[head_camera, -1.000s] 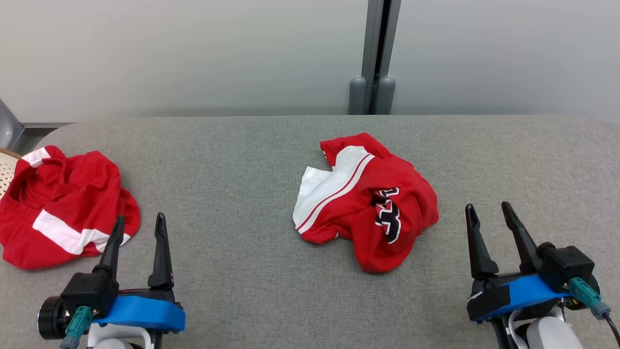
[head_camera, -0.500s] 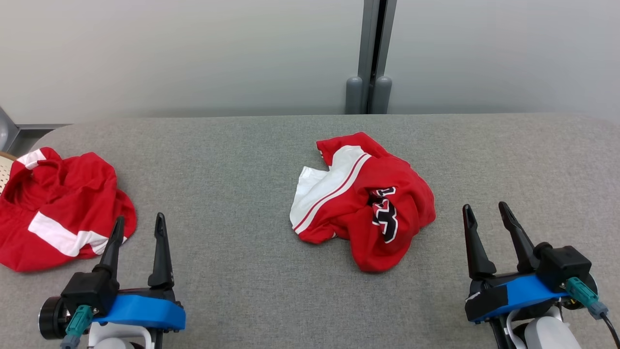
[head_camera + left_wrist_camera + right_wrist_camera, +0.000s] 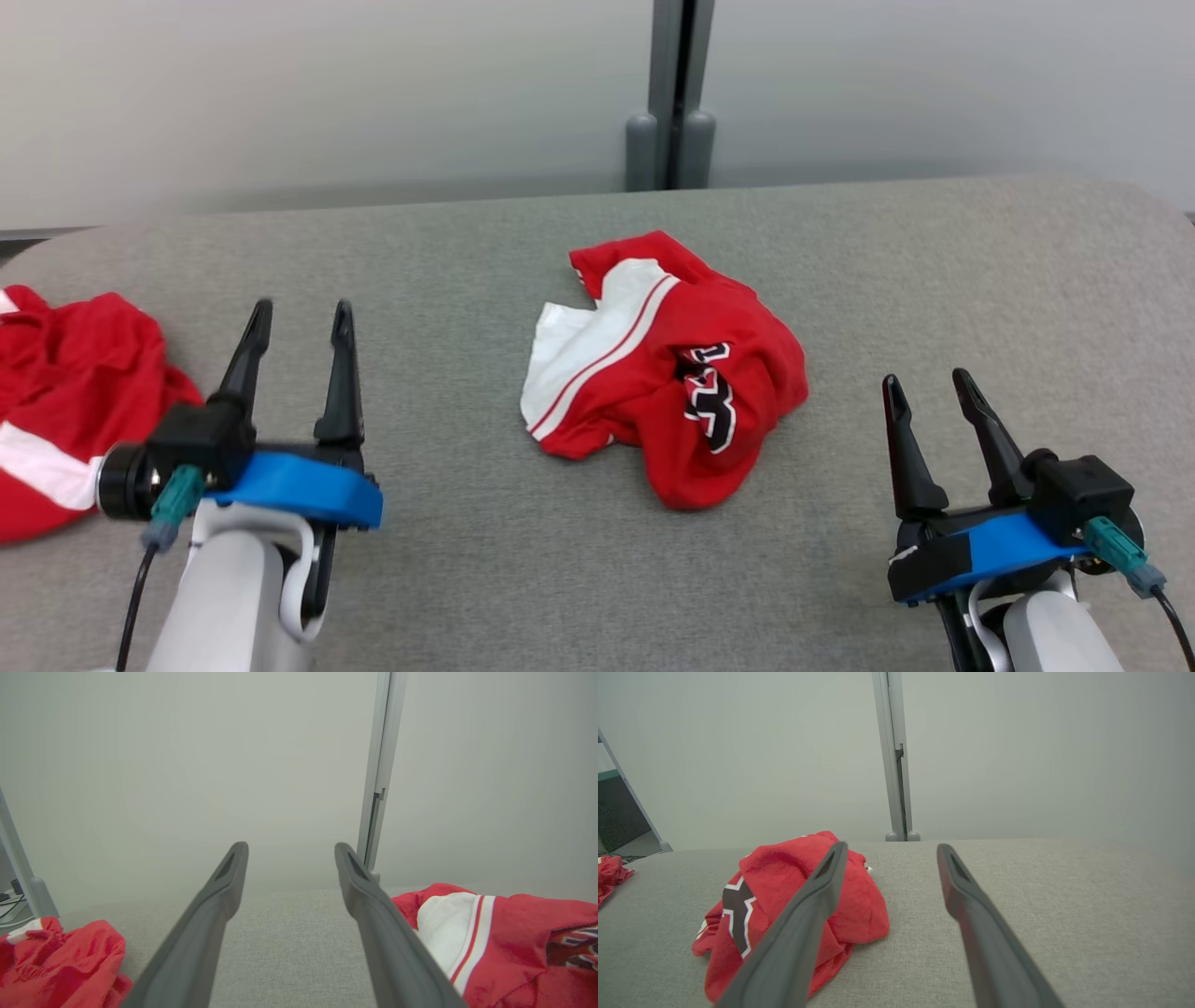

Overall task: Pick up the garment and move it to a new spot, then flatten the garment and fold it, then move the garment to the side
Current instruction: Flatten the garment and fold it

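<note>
Looking down from the head view, we see a crumpled red-and-white sports jersey of soft knit cloth [image 3: 667, 373] heaped near the middle of the grey fabric-covered counter [image 3: 467, 579]. A second rumpled red-and-white garment [image 3: 65, 401] lies at the counter's left edge. The left jaws stand apart between the two heaps and touch neither. The right jaws are likewise spread and empty, well to the right of the jersey.

From the left wrist view, the jersey [image 3: 504, 933] sits to the right of the parted jaws, its white striped panel nearest them. The other garment [image 3: 60, 961] is at the lower left.

From the right wrist view, the jersey [image 3: 775, 872] rises as a loose mound left of the spread jaws, black lettering on its flank.

We judge the jersey light, limp and not at all fragile. It should sag and trail when lifted, and a shallow pinch may slip off a single layer. A raised fold at the top of the mound, or the free white hem, looks the best hold.

We count two garments, two sets of jaws and one counter.
</note>
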